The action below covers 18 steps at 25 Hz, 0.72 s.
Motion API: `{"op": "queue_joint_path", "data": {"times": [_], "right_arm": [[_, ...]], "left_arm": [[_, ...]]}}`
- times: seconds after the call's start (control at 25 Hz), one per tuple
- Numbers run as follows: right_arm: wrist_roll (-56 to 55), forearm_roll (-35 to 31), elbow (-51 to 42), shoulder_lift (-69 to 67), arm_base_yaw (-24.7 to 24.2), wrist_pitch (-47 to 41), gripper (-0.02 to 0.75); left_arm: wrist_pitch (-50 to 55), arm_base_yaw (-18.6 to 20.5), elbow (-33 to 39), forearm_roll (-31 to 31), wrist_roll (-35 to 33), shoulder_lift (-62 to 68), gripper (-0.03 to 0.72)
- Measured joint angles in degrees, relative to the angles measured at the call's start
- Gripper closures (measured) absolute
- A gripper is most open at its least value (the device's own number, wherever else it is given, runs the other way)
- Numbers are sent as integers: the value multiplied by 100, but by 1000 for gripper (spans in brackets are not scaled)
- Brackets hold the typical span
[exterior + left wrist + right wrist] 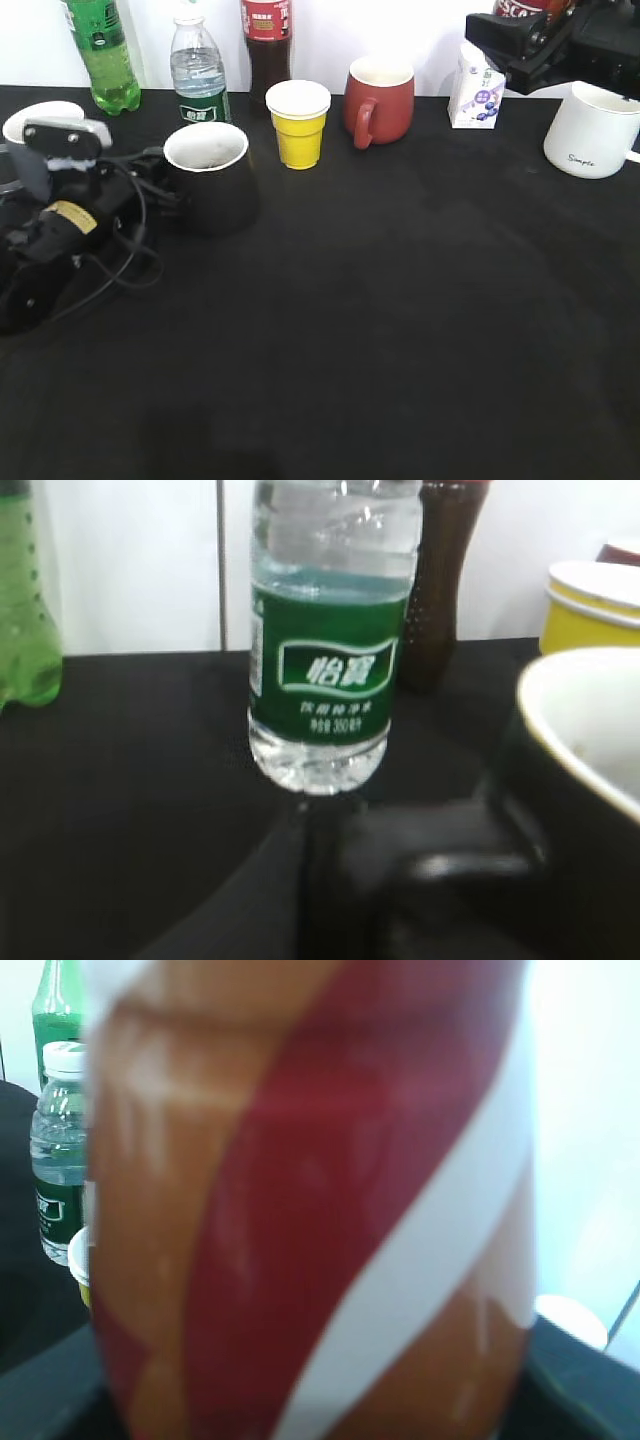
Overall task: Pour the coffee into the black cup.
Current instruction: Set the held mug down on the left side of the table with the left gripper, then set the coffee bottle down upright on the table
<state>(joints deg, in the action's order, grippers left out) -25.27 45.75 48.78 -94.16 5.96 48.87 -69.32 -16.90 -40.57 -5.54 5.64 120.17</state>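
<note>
The black cup (215, 195) stands at the left of the black table, its white inside showing. It fills the right edge of the left wrist view (575, 810). My left gripper (158, 172) lies low against the cup's left side, where the handle is, and seems shut on it (400, 875), though that area is dark and blurred. My right gripper (520, 45) is raised at the back right. The coffee bottle's red label (522, 7) shows just above it. The swirl label of the coffee bottle (300, 1210) fills the right wrist view; the fingers are hidden there.
Along the back stand a green bottle (100, 50), a water bottle (200, 70), a cola bottle (267, 45), a yellow cup (298, 125), a dark red mug (380, 100), a small carton (475, 90) and a white mug (592, 130).
</note>
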Motion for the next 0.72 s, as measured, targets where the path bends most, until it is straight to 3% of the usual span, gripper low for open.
{"op": "queue_joint_path", "data": {"times": [0.08, 0.16, 0.44, 0.6, 0.72], "right_arm": [[0, -1, 0, 0, 0, 0, 211], [0, -1, 0, 0, 0, 0, 210], [-7, -232, 0, -97, 0, 0, 211], [-19, -757, 0, -502, 0, 0, 210], [-19, -782, 0, -1019, 0, 0, 210]], "left_arm": [[-142, 0, 144, 30, 0, 0, 451], [-248, 0, 336, 158, 16, -61, 400], [-106, 0, 1496, 120, 16, -853, 392], [-8, 0, 2011, -161, 22, -1503, 392], [-3, -11, 2423, -398, 126, -2299, 392]]}}
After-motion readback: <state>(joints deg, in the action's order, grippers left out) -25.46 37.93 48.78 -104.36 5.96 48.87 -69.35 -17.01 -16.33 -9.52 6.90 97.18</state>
